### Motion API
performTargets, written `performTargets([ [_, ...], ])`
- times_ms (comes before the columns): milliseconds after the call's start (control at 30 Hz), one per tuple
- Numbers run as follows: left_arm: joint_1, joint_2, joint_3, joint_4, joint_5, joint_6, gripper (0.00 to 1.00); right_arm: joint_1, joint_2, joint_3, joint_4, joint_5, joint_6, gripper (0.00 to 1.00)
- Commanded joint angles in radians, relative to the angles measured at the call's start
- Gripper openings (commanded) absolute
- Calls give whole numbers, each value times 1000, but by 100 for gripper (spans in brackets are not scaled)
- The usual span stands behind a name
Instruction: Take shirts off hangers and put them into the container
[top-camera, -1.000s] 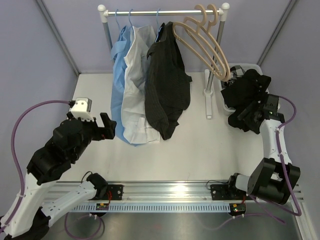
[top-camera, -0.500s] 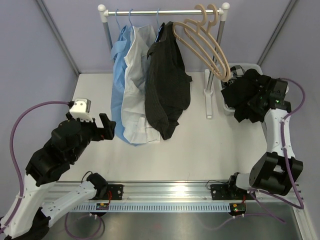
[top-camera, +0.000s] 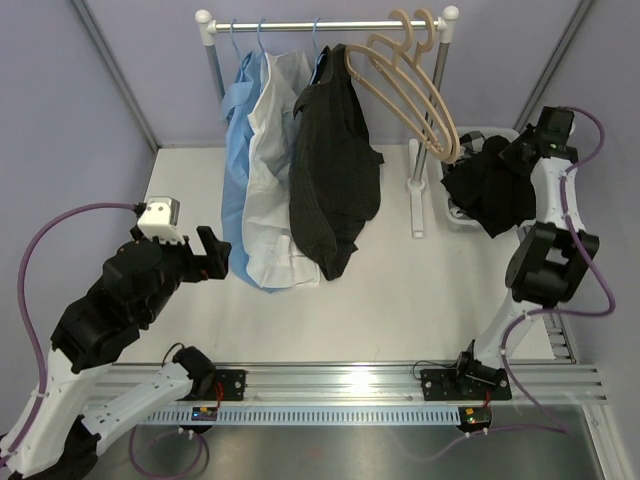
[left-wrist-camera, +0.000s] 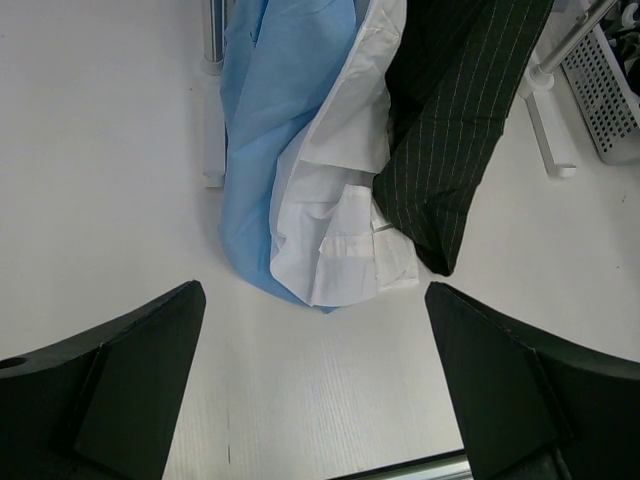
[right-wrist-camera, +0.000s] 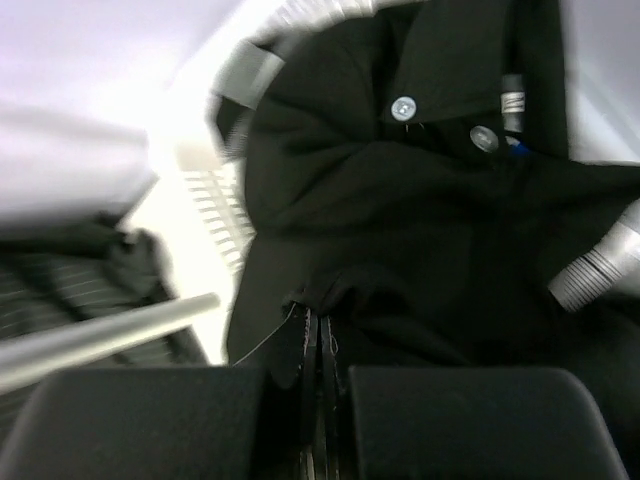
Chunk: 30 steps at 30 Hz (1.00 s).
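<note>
A: Where does the black shirt (top-camera: 490, 190) sit?

B: It is heaped on the white lattice basket (top-camera: 503, 131), with much of it spilling over the rim towards the front of the table. The right gripper (right-wrist-camera: 317, 345) has its jaws pressed together on a thin fold of it.

A: What is the risk?

B: So small a pinch may slip. If the fold is let go there, the overhanging weight could drag the shirt out onto the table, or a sleeve could snag the wooden hangers (top-camera: 420, 90).

A: How does it look?

B: It is limp and crumpled, with the collar buttons showing.

A: And the left gripper (top-camera: 212, 252)?

B: Its jaws are wide and hold nothing. It hovers near the blue shirt (top-camera: 330, 170).
</note>
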Motion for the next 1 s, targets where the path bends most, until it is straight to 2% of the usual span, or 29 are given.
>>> performTargets([
  [0, 2, 5, -1, 22, -27, -22, 99, 25, 165, 102, -30, -42, -23, 0],
  [33, 0, 10, -3, 24, -28, -22, 99, 39, 243, 158, -81, -32, -50, 0],
  [133, 2, 21, 4, 24, -36, -25, 99, 48, 336, 227, -178, 19, -68, 0],
  [300, 2, 42, 5, 22, -53, -35, 99, 48, 466, 255, -261, 79, -71, 2],
  [500, 0, 44, 7, 25, -56, -44, 99, 45, 535, 430, -406, 141, -112, 18],
  [633, 2, 33, 17, 25, -62, -44, 99, 45, 369, 343, -279, 135, -161, 43],
  [667, 0, 32, 22, 24, -63, -41, 99, 45, 291, 331, -259, 137, -169, 57],
  [767, 2, 30, 36, 24, -60, -32, 99, 45, 153, 318, -220, 146, -199, 75],
  [800, 2, 30, 42, 24, -59, -29, 99, 45, 121, 327, -216, 142, -215, 84],
  [967, 2, 30, 66, 25, -53, -15, 99, 45, -93, 341, -220, 116, -226, 97],
])
